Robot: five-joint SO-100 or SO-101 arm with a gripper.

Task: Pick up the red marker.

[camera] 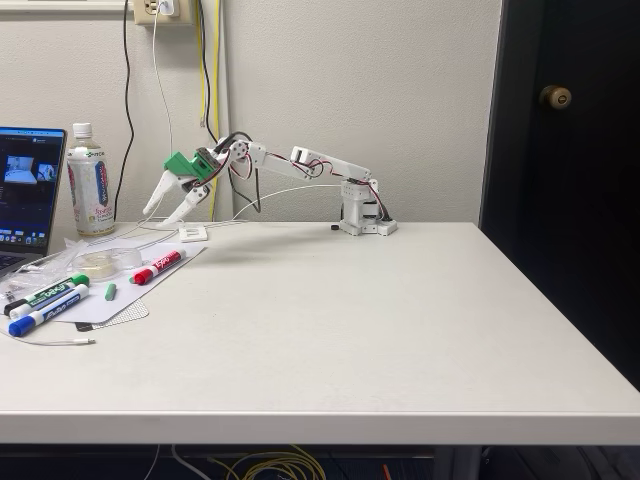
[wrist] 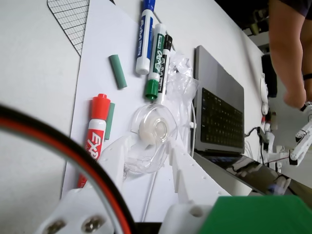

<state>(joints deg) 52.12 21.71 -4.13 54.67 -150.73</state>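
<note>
Plastic, paper and a matt bench

The red marker [wrist: 97, 134] looks glossy plastic; the bench [camera: 380, 320] is smooth, matt white; the tape dispenser [wrist: 152, 127] is clear plastic.

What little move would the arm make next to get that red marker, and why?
Probably drop down and slide slightly sideways. The open gripper hangs above the table, and in the wrist view the red marker lies flat beside its fingers, not between them; the tape dispenser sits there.
</note>
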